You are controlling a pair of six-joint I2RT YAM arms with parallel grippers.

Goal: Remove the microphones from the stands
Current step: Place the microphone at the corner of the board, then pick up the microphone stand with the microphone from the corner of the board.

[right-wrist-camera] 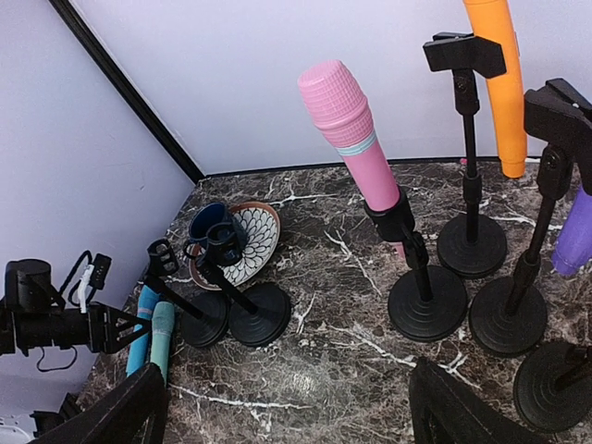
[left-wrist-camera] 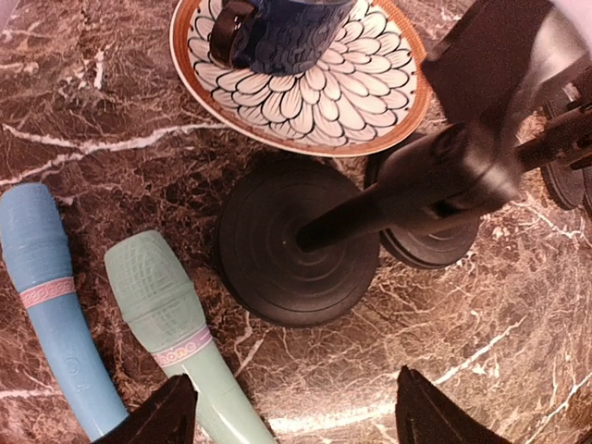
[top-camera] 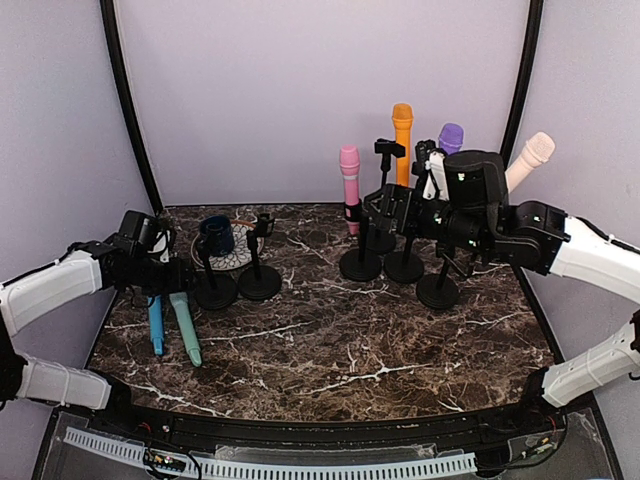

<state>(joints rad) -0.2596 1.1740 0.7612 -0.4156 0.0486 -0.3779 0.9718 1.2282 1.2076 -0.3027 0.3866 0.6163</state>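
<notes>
Microphone (right-wrist-camera: 356,148) in pink sits in its stand (right-wrist-camera: 427,303); mug (right-wrist-camera: 205,222) on saucer (right-wrist-camera: 264,231).

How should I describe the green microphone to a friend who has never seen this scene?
Look at the left side of the dark marble table, in front of two empty black stands. Two microphones lie flat there; the green microphone is the one nearer the centre, beside the blue microphone.
</notes>
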